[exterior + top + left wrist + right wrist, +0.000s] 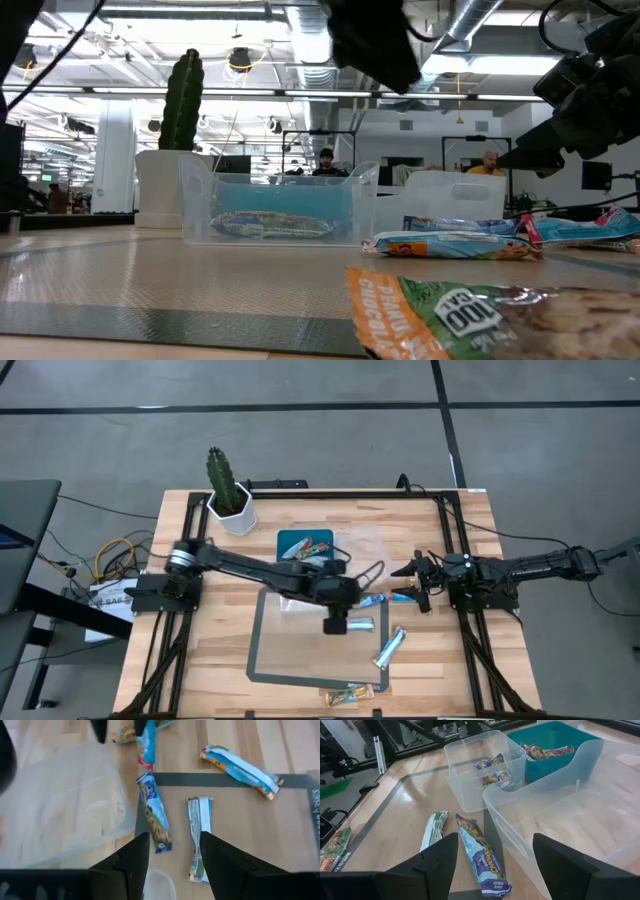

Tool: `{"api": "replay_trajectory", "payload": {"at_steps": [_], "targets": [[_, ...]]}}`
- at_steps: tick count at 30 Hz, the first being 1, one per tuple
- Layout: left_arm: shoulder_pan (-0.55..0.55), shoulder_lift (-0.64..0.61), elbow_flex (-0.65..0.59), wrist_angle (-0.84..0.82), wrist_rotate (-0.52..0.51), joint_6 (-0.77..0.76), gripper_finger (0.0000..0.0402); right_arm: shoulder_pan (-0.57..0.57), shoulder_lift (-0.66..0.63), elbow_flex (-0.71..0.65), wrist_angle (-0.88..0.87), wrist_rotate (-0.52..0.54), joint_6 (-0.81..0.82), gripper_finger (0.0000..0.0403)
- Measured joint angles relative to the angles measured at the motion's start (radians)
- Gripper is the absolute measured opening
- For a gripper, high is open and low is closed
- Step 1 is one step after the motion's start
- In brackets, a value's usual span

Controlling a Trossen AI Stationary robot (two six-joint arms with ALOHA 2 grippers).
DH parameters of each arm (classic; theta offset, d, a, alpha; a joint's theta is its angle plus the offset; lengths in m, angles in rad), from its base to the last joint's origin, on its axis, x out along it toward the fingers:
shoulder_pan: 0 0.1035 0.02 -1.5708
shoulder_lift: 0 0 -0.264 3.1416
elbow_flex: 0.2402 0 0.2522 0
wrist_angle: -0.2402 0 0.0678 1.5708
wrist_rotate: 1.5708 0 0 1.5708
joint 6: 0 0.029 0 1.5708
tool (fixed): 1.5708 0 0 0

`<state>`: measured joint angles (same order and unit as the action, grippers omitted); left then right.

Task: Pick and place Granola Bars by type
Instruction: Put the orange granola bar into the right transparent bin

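The left arm reaches far across the table from the left side, bent at the elbow. Its left gripper [336,624] hangs near the middle, pointing down, with its two fingers [131,862] spread apart. The right arm stays by the right edge. Its right gripper [402,573] points toward the middle, fingers [435,862] wide apart.
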<state>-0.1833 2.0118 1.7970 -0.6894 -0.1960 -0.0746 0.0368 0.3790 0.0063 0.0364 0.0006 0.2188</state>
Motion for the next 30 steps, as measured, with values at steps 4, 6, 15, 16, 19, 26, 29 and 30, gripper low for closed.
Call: {"api": "replay_trajectory", "payload": {"at_steps": [4,6,15,16,19,26,29,30], "targets": [[-0.001,0.118,0.163,-0.127,-0.001,0.043,0.0169,0.0,0.0,0.0,0.0,0.0,0.0,0.0249],[-0.006,0.171,0.225,-0.18,-0.003,0.056,0.0169,0.0,0.0,0.0,0.0,0.0,0.0,0.0249],[-0.034,0.304,0.297,-0.249,0.041,0.09,0.0169,0.0,0.0,0.0,0.0,0.0,0.0,0.0249],[-0.034,0.314,0.297,-0.249,0.055,0.086,0.0169,0.0,0.0,0.0,0.0,0.0,0.0,0.0249],[-0.04,0.332,0.296,-0.251,0.09,0.075,0.0169,0.0,0.0,0.0,0.0,0.0,0.0,0.0249],[-0.051,0.365,0.295,-0.234,0.113,0.07,0.0169,0.0,0.0,0.0,-0.003,0.0,0.0,0.0249],[-0.053,0.369,0.295,-0.23,0.107,0.068,0.0169,0.0,0.0,0.0,-0.005,0.0,0.0,0.0249],[-0.054,0.374,0.296,-0.221,0.105,0.068,0.0169,0.0,0.0,0.0,-0.005,0.0,0.0,0.0249]]}}
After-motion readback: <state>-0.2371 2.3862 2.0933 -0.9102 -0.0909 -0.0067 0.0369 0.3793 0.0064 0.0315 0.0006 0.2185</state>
